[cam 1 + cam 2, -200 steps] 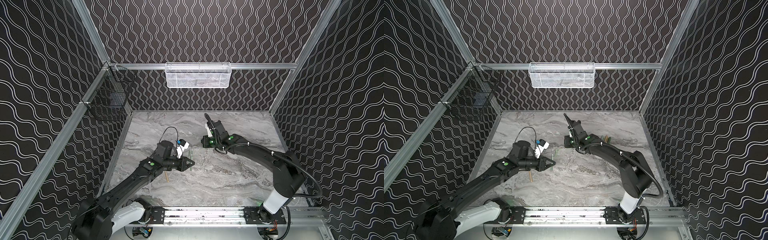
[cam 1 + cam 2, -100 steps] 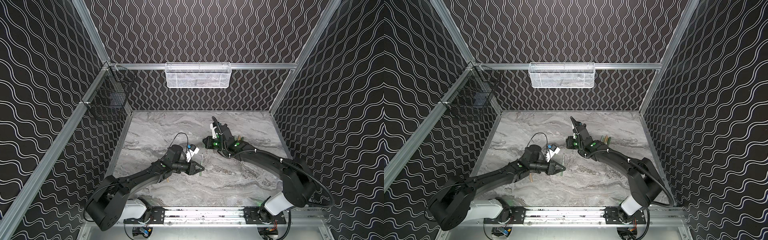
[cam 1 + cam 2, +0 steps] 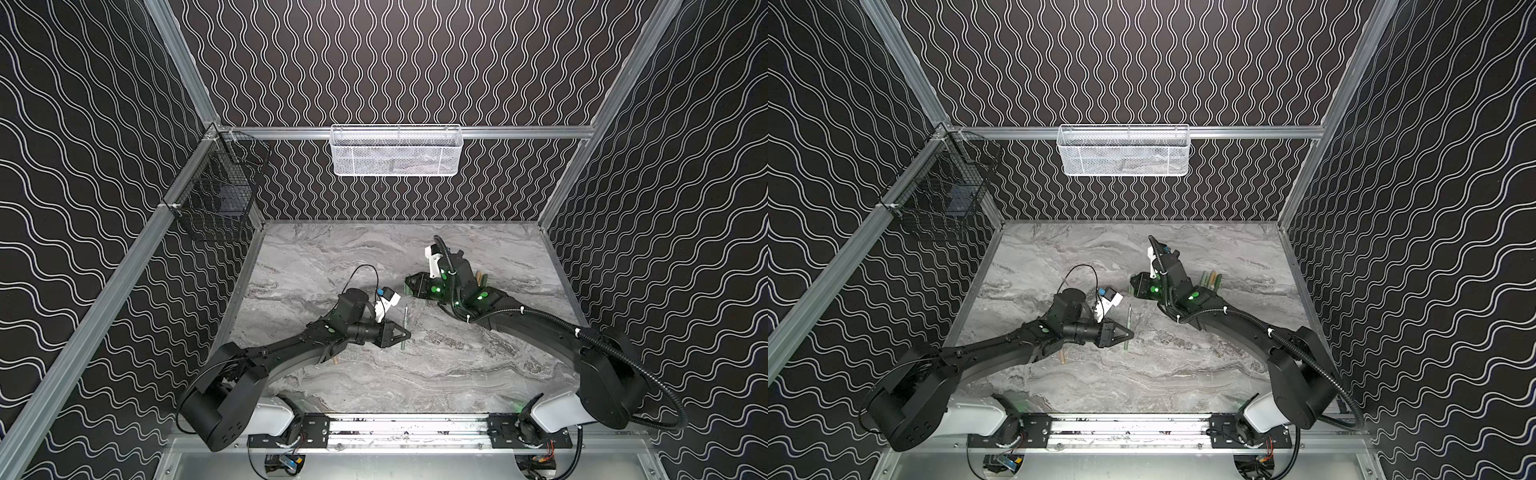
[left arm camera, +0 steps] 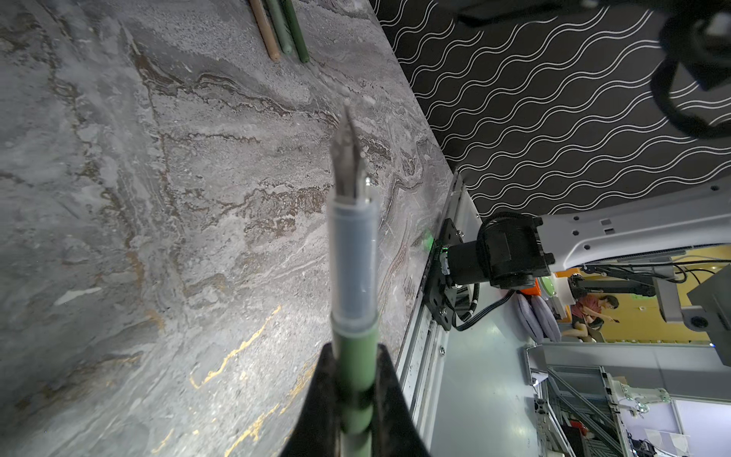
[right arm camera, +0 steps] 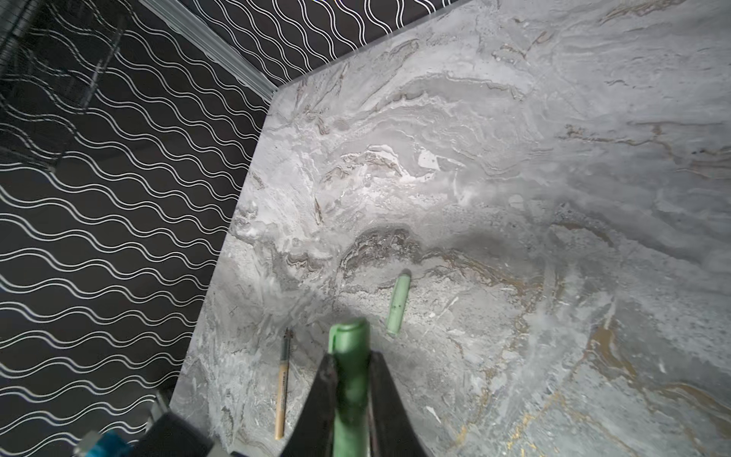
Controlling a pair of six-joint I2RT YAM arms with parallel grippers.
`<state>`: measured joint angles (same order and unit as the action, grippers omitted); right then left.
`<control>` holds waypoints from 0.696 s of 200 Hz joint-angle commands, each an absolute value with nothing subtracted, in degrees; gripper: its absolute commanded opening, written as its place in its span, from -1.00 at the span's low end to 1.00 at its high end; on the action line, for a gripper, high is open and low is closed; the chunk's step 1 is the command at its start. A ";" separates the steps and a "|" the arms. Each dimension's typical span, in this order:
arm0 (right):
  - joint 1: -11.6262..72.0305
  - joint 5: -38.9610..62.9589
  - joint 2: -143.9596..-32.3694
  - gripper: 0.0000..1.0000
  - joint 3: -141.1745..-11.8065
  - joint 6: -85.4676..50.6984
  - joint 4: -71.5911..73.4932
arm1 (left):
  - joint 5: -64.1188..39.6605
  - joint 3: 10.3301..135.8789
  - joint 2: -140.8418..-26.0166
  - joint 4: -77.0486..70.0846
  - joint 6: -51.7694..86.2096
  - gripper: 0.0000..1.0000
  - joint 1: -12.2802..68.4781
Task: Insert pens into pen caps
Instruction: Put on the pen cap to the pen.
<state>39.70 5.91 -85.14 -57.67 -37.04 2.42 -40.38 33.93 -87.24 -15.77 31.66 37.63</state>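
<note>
My left gripper [image 4: 353, 352] is shut on a green pen [image 4: 352, 257] with a clear grip section and a dark pointed tip. In both top views this pen [image 3: 404, 328] [image 3: 1127, 328] crosses the left gripper's tip [image 3: 409, 333] above the table's middle. My right gripper [image 5: 350, 356] is shut on a dark green pen cap [image 5: 349, 336]; it hangs behind the pen [image 3: 408, 284]. A pale green cap [image 5: 398, 304] and a tan pen [image 5: 283, 389] lie loose on the table. The tan pen's end [image 3: 336, 360] shows under my left arm.
Three capped pens [image 4: 279, 31] lie side by side behind my right wrist [image 3: 1210, 280]. A white mesh basket [image 3: 397, 151] hangs on the back wall and a black wire basket [image 3: 216, 203] on the left wall. The marble table [image 3: 457, 374] is walled on three sides.
My left arm has stretched out lower and carried the green pen to the right, toward the table's middle. My right wrist has risen a little, still holding the cap.
</note>
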 commanded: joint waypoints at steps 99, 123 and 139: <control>41.07 8.44 -81.96 -0.69 -54.13 -37.90 7.42 | -40.18 35.43 -87.86 -16.77 30.45 -1.00 36.00; 41.54 8.18 -81.34 -0.69 -53.61 -37.84 7.95 | -40.44 35.33 -87.62 -17.14 30.67 -1.00 35.60; 41.66 8.25 -81.13 -0.69 -53.34 -37.89 8.26 | -40.52 35.42 -87.57 -16.96 30.59 -1.00 35.44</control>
